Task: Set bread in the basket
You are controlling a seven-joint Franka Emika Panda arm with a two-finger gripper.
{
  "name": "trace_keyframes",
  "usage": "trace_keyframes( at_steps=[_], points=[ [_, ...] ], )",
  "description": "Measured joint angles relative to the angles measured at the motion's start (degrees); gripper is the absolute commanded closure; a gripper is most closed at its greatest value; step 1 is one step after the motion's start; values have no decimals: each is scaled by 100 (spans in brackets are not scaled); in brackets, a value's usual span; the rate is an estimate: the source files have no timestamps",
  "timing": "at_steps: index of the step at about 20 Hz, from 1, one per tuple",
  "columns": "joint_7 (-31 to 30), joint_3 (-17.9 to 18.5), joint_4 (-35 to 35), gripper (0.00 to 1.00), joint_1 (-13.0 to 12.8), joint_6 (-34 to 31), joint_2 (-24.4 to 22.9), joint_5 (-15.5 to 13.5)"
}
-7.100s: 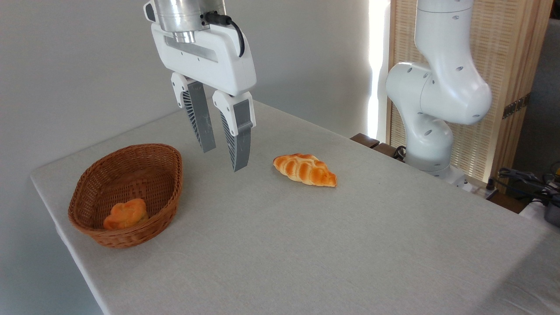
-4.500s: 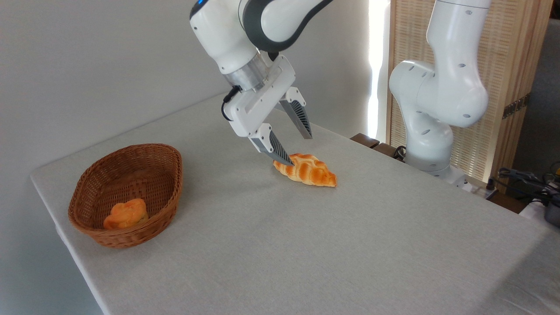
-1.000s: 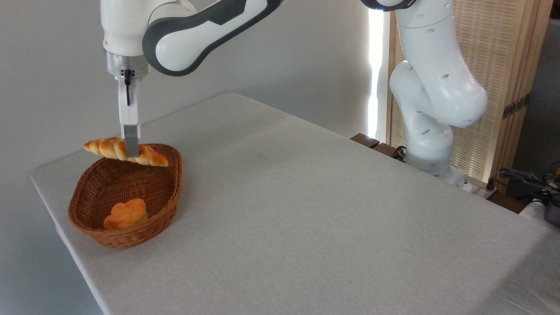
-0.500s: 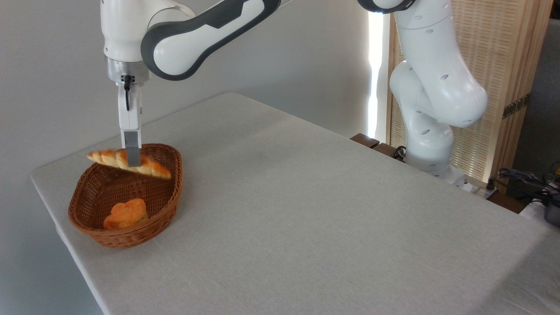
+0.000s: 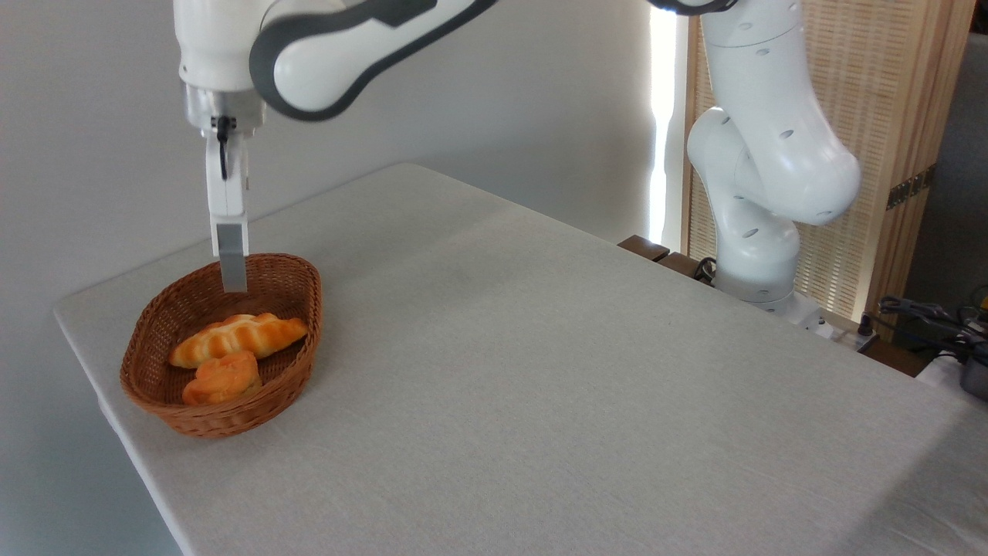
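The bread (image 5: 238, 338), a braided golden loaf, lies inside the brown wicker basket (image 5: 224, 422) at the table's left end, resting across its middle. It leans against a smaller lumpy orange bun (image 5: 222, 380) nearer the front wall. My gripper (image 5: 232, 284) hangs straight down above the basket's back rim, a little above the loaf and apart from it. I see it edge-on, so the near finger (image 5: 231, 259) hides the other. Nothing is held between the fingers.
The arm's white base (image 5: 760, 255) stands past the table's far right edge, in front of a wooden slatted screen (image 5: 888, 93). Cables (image 5: 926, 316) lie at the far right. The basket sits close to the table's left edge (image 5: 85, 363).
The loaf has left my gripper and dropped into the basket beside the bun. The gripper has risen slightly above the back rim.
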Motion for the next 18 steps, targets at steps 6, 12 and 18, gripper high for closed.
trace_keyframes(
  at_steps=[6,12,18],
  points=[
    [22,791,264,0,261,-1987,-949,5],
    [120,1607,283,0,499,-3013,-1484,6],
    [123,1722,269,0,501,-3100,-1461,-9]
  ],
)
